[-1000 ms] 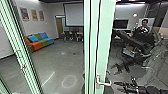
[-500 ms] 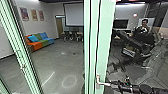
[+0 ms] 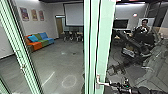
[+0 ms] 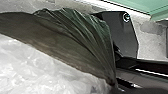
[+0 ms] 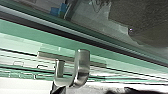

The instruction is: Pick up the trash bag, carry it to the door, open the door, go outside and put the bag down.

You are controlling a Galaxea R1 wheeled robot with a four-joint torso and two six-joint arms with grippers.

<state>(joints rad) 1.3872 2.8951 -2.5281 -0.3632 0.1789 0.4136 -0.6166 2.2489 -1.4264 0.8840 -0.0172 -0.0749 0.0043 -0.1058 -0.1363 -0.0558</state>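
Head view: the door's green frame (image 3: 103, 45) stands upright, and its metal handle (image 3: 98, 81) is low on it. The lever's long axis runs from the frame toward the robot's right, dipping slightly, so its free end points at the right hand (image 3: 113, 85). That hand is much the nearer to it and appears to meet the lever's end; whether it grips or only presses, I cannot tell. In the right wrist view the lever shows as a bent metal bar, with a dark tip against its bend.

The trash bag (image 4: 75, 47), dark green and pleated, hangs at the left hand (image 4: 116, 88), its folds narrowing there to a neck. The left hand presumably bears it, though its grip cannot be made out. Beside the folds lies pale crinkled plastic (image 4: 50, 72), perhaps part of the same load.

The coming move likely turns on keeping the right hand on the lever; slipping off its end is the risk. The wall posters (image 3: 24, 14) and red-lit sign (image 3: 135, 15) carry nothing readable.
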